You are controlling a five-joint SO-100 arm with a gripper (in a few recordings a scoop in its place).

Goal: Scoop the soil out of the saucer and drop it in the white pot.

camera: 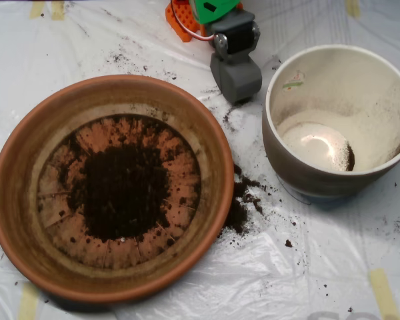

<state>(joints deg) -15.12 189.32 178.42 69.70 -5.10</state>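
We see the grey scoop (236, 81) at the top, hanging over the white sheet (307, 260); its two halves look pressed together, with nothing held that we can see; the saucer (27, 153) sits below and to the left of it, with dark soil (123, 193) piled in its middle; the white pot (300, 173) stands just to the right of the scoop; some spilled soil (240, 207) lies below it, between saucer and pot.

bright, even overhead light, slightly soft focus throughout; hard glare spot on the white pot (339, 120) floor, right and below the scoop (236, 80); plastic sheet (307, 267) washed out, short shadows under saucer (112, 188) rim
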